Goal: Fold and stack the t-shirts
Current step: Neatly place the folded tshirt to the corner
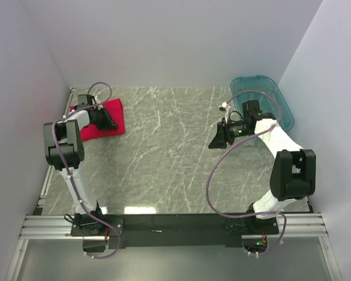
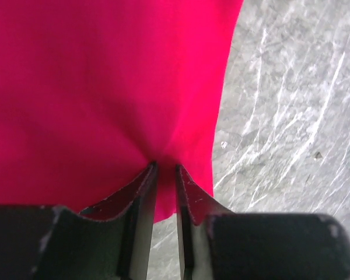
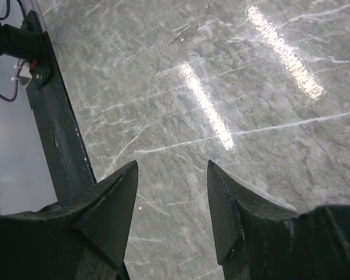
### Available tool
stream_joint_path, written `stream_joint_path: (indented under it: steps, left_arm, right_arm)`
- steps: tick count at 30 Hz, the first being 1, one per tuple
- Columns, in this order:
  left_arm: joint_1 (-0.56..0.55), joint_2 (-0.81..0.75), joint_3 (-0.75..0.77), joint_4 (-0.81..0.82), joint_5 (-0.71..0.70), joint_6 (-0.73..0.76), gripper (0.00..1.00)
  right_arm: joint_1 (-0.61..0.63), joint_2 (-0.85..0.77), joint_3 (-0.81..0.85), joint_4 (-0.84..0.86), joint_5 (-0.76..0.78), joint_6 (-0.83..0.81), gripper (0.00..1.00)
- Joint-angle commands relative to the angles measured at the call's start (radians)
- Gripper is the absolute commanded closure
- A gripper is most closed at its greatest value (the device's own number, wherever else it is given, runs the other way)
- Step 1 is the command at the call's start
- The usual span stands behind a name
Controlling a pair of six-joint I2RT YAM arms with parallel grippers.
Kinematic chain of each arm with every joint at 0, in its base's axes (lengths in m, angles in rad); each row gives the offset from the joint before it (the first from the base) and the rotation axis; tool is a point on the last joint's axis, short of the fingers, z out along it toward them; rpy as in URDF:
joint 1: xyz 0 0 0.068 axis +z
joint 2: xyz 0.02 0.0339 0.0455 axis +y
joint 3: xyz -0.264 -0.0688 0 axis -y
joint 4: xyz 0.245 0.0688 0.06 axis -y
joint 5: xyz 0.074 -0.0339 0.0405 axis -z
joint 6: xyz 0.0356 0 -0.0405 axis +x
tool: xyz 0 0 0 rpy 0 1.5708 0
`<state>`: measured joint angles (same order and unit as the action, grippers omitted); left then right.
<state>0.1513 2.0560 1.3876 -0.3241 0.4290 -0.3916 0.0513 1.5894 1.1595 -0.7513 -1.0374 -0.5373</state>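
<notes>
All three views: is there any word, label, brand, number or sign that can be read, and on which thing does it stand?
No readable text appears in any view.
On the plain bright red cloth t-shirt: no print and no label showing.
On the teal translucent plastic basin: no marking visible.
On the grey veined table top: only veins and light glare.

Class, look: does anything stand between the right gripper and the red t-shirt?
Nothing visible does. Only table lies between the right gripper and the t-shirt; the teal basin sits on its other side.
</notes>
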Motion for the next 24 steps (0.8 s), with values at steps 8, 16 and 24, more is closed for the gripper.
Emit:
stream_joint_path:
  steps: [8,16,24]
  left_arm:
    - [-0.007,-0.235,-0.081,0.059,-0.087,0.066,0.49]
    - [-0.007,-0.733,-0.220,0.230,-0.163,0.066,0.23]
    - [0.014,-1.261,-0.594,0.215,-0.265,-0.015,0.01]
  right_arm:
    - [-0.005,-0.023,0.028,0.000,0.034,-0.021,0.42]
    - [-0.005,-0.219,-0.033,0.113,0.226,-0.001,0.40]
    - [-0.024,-0.697,-0.271,0.539,0.822,0.310,0.00]
